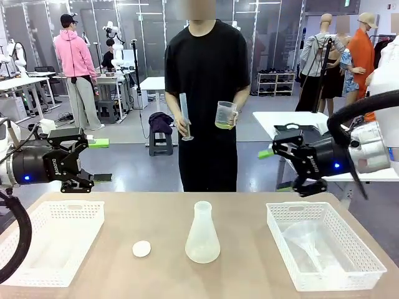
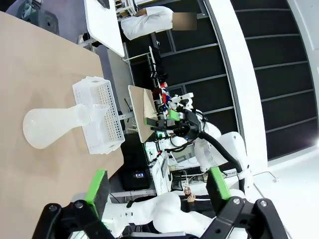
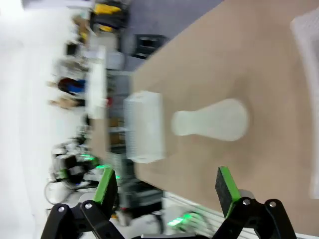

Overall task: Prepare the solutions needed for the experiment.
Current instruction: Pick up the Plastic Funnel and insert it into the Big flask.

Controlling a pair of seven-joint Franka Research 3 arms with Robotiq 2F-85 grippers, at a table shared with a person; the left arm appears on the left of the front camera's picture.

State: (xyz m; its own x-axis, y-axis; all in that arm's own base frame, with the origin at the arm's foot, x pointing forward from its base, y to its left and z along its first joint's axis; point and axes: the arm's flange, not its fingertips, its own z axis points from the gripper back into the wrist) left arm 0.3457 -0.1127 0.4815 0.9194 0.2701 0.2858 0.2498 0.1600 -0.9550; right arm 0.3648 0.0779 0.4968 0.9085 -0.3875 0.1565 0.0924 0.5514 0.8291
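The left hand [image 1: 98, 161] hangs above the tabletop [image 1: 249, 215] with its jaws spread wide, holding nothing and pointing toward the middle. Below it sits a white basket [image 1: 68, 204]. To the right of that hand and lower, a small round white cap [image 1: 141, 248] lies flat. Just beyond the cap a frosted conical flask [image 1: 202, 233] stands upright, between the two hands and beneath their level. In the left wrist view the green pads [image 2: 97, 191] stand far apart, and the flask lies ahead of them.

Past the flask, at the far side of the tabletop, stands a person in black. This person holds a tall graduated cylinder [image 1: 185, 115] in one fist and a clear beaker [image 1: 225, 115] in the other. The solution [image 1: 223, 125] is a shallow pale yellow-green layer in the bottom of that beaker. It is higher than both robot hands, well apart from each, and somewhat nearer the right one.

The right hand [image 1: 279, 170] hovers facing the left hand, its jaws wide and empty. Under it rests a second white basket [image 1: 293, 206] holding a clear funnel-like piece [image 1: 305, 240]. The right wrist view is blurred, but it shows the flask ahead of the parted pads [image 3: 225, 184].
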